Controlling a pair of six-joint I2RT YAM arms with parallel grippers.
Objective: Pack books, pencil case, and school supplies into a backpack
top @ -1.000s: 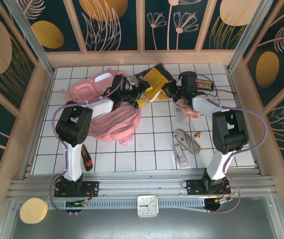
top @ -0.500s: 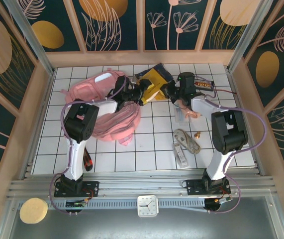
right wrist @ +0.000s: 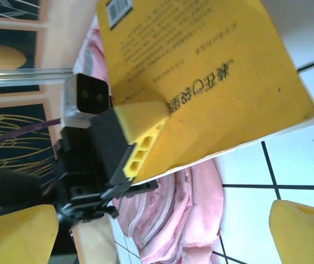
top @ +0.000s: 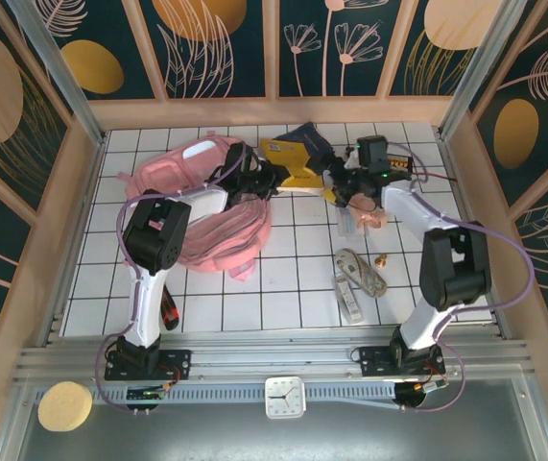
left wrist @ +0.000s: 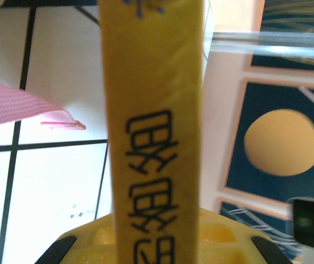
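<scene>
The yellow book (top: 293,161) hangs over the table's back, just right of the pink backpack (top: 202,206). My left gripper (top: 271,177) is shut on the book's left edge. In the left wrist view the book's spine (left wrist: 152,110) stands between the yellow fingers (left wrist: 91,242). My right gripper (top: 337,184) stands open just right of the book, apart from it. The right wrist view has the book's cover (right wrist: 200,66) with the left arm's finger (right wrist: 140,132) clamped on it, the backpack (right wrist: 178,220) below. The navy book (top: 312,134) lies behind. The pencil case (top: 362,219) lies under my right arm. Ruler (top: 350,300) and cord (top: 362,271) lie front right.
A red-and-black utility knife (top: 165,305) lies by the left arm's base. A small black box with orange marks (top: 400,165) sits at the back right, and a tiny brass piece (top: 383,259) lies near the cord. Wooden walls close in three sides.
My right gripper opened, let go of the yellow book and drew back to the right. My left gripper closed on the book's left edge, and the book shifted slightly left.
</scene>
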